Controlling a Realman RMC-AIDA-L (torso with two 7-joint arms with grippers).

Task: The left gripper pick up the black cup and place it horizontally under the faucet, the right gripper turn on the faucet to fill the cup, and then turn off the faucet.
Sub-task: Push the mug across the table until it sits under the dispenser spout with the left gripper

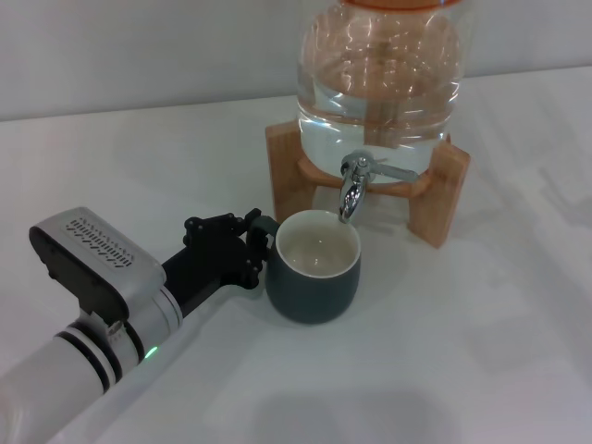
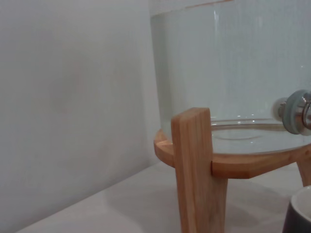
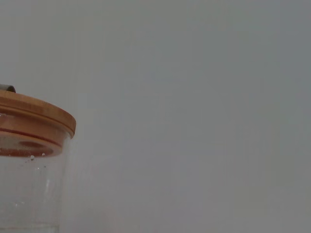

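While the black cup (image 1: 314, 268) stands upright on the white table (image 1: 481, 333), the left gripper (image 1: 252, 242) is at its handle (image 1: 262, 225). Its jaws are closed on the handle, and the cup's round body sits just past the jaws, away from the arm. The cup's cream inside looks empty. The faucet (image 1: 356, 185) is past the jaws too, a bit higher, and its shiny spout hangs right over the far rim of the cup. Its thin lever (image 1: 396, 172) sticks out to the side. The faucet comes out of a clear water jar (image 1: 379, 83) that rests on a wooden stand (image 1: 442, 194), behind the cup.

From the left wrist view, one wooden leg (image 2: 199, 170) stands close, with the jar's water above it and a dark edge of the cup (image 2: 299, 213) in the corner.

The right gripper does not show in any view. Its wrist view shows only the jar's wooden lid (image 3: 34, 124), its clear upper part and a bare wall.
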